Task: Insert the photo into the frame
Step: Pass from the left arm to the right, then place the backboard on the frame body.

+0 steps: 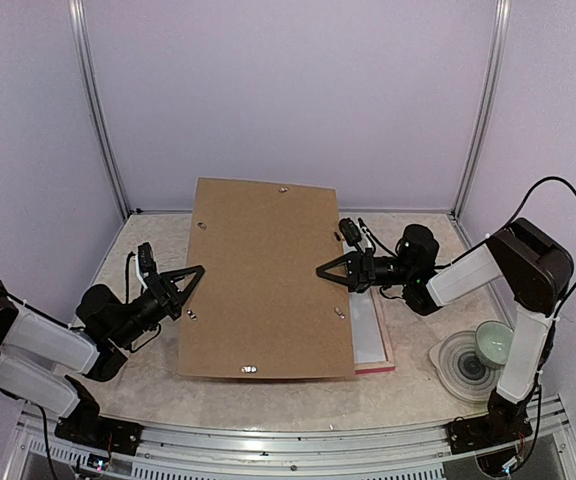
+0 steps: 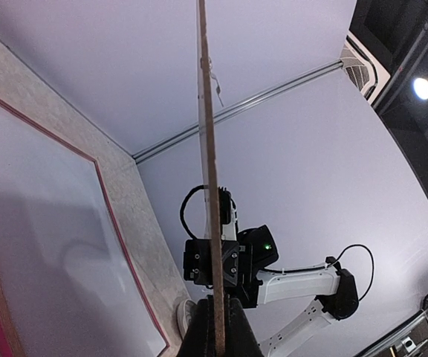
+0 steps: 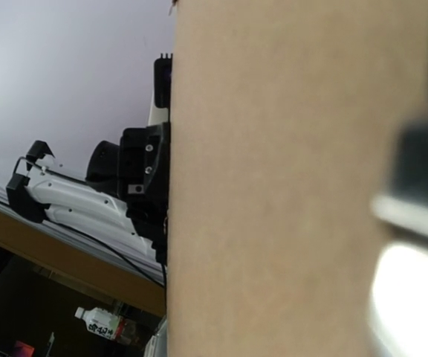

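A plain brown backing board (image 1: 266, 280) hangs tilted above the table, held by my left gripper. My left gripper (image 1: 192, 284) is shut on its left edge; in the left wrist view the board (image 2: 208, 163) runs edge-on between my fingers (image 2: 199, 338). My right gripper (image 1: 328, 271) is closing on the right edge, and the board (image 3: 288, 186) fills the right wrist view. The pink frame (image 1: 386, 350) lies on the table under the board, with only its right strip and a white inner surface (image 1: 366, 330) showing. It also shows in the left wrist view (image 2: 116, 236). The photo is hidden.
A grey plate (image 1: 460, 365) with a pale green bowl (image 1: 494, 342) stands at the front right, beside the right arm's base. Enclosure walls and posts close the back and sides. A bottle (image 3: 106, 322) shows outside the cell.
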